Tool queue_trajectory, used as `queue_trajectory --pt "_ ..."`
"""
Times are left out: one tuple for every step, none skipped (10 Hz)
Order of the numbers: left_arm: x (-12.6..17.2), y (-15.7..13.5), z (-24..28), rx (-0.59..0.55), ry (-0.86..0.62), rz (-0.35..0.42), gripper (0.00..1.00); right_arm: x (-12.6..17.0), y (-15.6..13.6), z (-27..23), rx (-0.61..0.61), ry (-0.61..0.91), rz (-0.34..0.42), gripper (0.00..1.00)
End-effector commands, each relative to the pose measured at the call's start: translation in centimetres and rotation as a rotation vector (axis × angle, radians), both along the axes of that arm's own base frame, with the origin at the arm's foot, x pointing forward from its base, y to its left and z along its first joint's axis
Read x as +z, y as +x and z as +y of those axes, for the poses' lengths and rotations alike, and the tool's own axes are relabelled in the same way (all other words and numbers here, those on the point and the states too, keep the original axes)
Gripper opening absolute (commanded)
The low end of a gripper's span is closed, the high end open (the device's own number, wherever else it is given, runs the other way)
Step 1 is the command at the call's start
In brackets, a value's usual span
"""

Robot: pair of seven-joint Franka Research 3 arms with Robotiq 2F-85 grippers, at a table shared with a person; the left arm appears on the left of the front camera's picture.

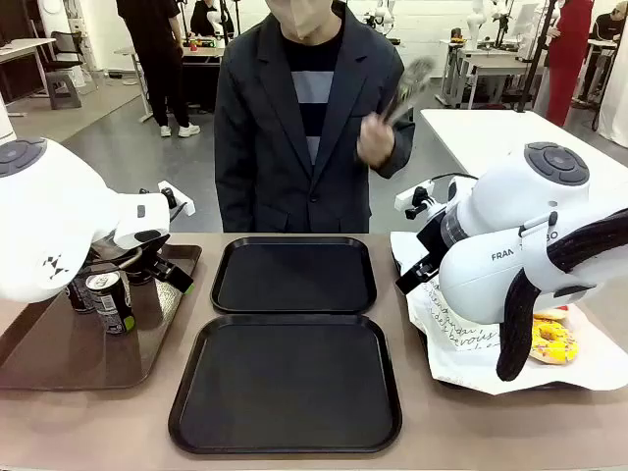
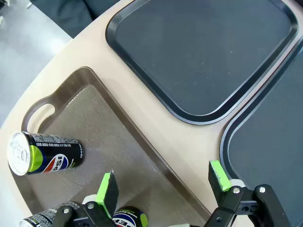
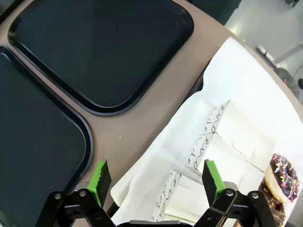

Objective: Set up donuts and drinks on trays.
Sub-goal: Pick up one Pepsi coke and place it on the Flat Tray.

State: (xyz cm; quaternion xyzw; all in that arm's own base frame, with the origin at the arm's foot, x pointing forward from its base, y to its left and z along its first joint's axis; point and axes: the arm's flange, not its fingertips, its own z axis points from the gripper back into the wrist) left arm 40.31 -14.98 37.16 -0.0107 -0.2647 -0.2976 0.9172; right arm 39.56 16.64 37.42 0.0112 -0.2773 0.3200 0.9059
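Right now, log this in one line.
left gripper open over brown tray, beside cans | right gripper open over paper, near donut | black trays unloaded

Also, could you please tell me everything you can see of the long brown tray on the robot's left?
The brown tray is long, with rounded corners, a low raised rim and a handle cut-out at one end. It looks like glossy, slightly see-through plastic. It lies flat on the beige table, beside the two black trays but apart from them. Black-and-green drink cans stand on it. The left pincer hangs open above it, touching nothing.
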Motion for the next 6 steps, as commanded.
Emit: queue_trajectory --pt "0.00 0.00 0.00 0.000 0.000 0.000 1.00 0.00 0.00 0.00 0.000 0.000 0.000 1.00" --pt "0.00 0.00 0.00 0.000 0.000 0.000 1.00 0.00 0.00 0.00 0.000 0.000 0.000 1.00" --pt "0.00 0.00 0.00 0.000 0.000 0.000 1.00 0.00 0.00 0.00 0.000 0.000 0.000 1.00" --pt "0.00 0.00 0.00 0.000 0.000 0.000 1.00 0.00 0.00 0.00 0.000 0.000 0.000 1.00" --pt "0.00 0.00 0.00 0.000 0.000 0.000 1.00 0.00 0.00 0.00 0.000 0.000 0.000 1.00" --pt "0.00 0.00 0.00 0.000 0.000 0.000 1.00 0.00 0.00 0.00 0.000 0.000 0.000 1.00"
